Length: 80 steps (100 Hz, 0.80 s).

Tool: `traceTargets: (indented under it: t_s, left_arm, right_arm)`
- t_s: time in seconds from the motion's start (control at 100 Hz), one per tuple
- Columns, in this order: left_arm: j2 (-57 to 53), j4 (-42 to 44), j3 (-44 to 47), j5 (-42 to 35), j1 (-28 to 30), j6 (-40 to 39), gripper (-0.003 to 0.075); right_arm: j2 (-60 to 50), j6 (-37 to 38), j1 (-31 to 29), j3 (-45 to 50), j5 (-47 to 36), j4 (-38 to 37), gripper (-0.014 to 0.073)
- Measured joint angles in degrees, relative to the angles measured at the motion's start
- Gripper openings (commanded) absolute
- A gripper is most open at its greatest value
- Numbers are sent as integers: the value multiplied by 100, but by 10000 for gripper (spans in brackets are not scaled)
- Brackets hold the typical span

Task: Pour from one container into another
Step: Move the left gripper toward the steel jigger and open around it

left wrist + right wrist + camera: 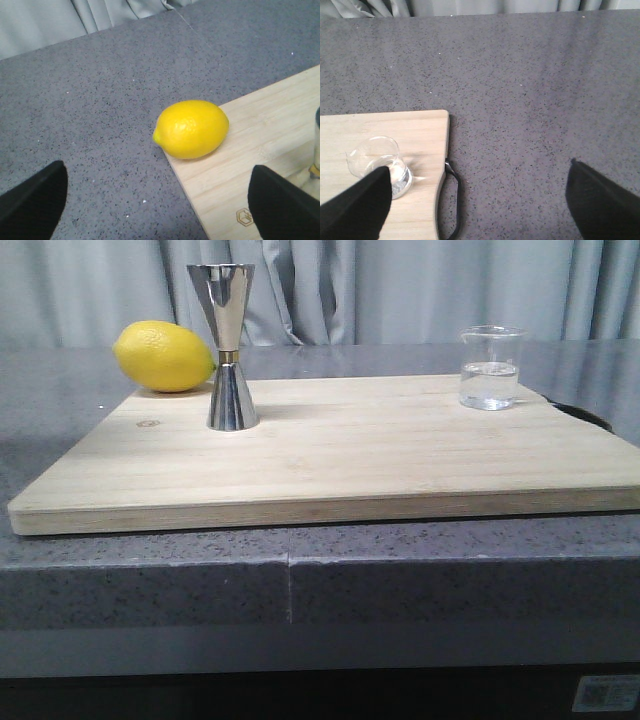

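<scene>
Both grippers hang above the scene with jaws spread wide and nothing between them: the left gripper (157,202) over the lemon (164,357) at the cutting board's (330,455) far left corner, the right gripper (475,200) over the board's right edge. One beaker (491,367), holding a little clear liquid, stands near that far right edge. One jigger (228,346) stands upright just beside the lemon. Bare board lies between jigger and beaker, which are well apart; grey countertop (300,575) surrounds the board.

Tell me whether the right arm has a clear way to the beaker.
Probably yes. The right gripper is open, above the counter, and the beaker stands near the board's edge, only a thin black object beside it.
</scene>
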Motion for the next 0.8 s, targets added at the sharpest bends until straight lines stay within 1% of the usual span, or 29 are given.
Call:
traceTargets:
  t_s: [0.1,0.22,0.24,0.3,0.32,0.33,0.34,0.4,0.41,0.46,0.48,0.51,0.53,0.55,0.61,0.62,0.67,0.68,0.73,0.8]
  left_arm:
    - [0,-224,0,263,0,468,662]
    - [0,-593,0,665,0,1330,662]
    - [0,-715,0,679,0,1381,662]
    - [0,-1165,0,729,0,1957,662]
    - [0,-1453,0,744,0,2278,662]
    - [0,-1453,0,743,0,2365,662]
    - [0,-1696,0,743,0,2542,662]
    - [0,-2390,0,815,0,3225,662]
    - [0,-2562,0,873,0,3527,662]
    - [0,-3066,0,1042,29,4124,662]
    - [0,-3381,0,1206,82,4505,662]
    - [0,-3676,0,1345,145,4780,661]
    - [0,-3882,0,1551,203,5132,659]
    - [0,-4015,0,1603,247,5216,657]
    - [0,-4550,0,2108,530,5996,634]
    - [0,-4607,0,2108,530,5996,631]
    - [0,-5057,0,2558,803,6638,604]
    - [0,-5114,0,2558,840,6638,596]
    - [0,-5523,0,2961,1152,7161,573]
    - [57,-6157,11,3473,1561,7766,567]
  right_arm:
    - [0,0,0,0,0,-36,638]
    - [0,0,0,0,30,-108,638]
    - [0,0,0,0,28,-117,638]
    - [0,0,0,0,39,-139,638]
    - [0,0,0,0,33,-140,638]
    - [0,0,0,0,33,-140,638]
    - [0,0,0,0,33,-148,638]
    - [0,0,0,0,33,-153,638]
    - [0,0,0,0,33,-153,638]
    - [0,0,0,0,33,-177,638]
    - [0,0,0,0,42,-190,638]
    - [0,0,0,0,42,-206,638]
    - [0,0,0,0,42,-216,638]
    - [0,0,0,0,42,-216,638]
    - [0,0,0,0,70,-243,638]
    - [0,0,0,0,70,-243,638]
    - [0,0,0,0,82,-243,638]
    - [0,0,0,0,82,-253,638]
    - [0,0,0,0,82,-251,638]
    - [0,0,0,0,82,-251,638]
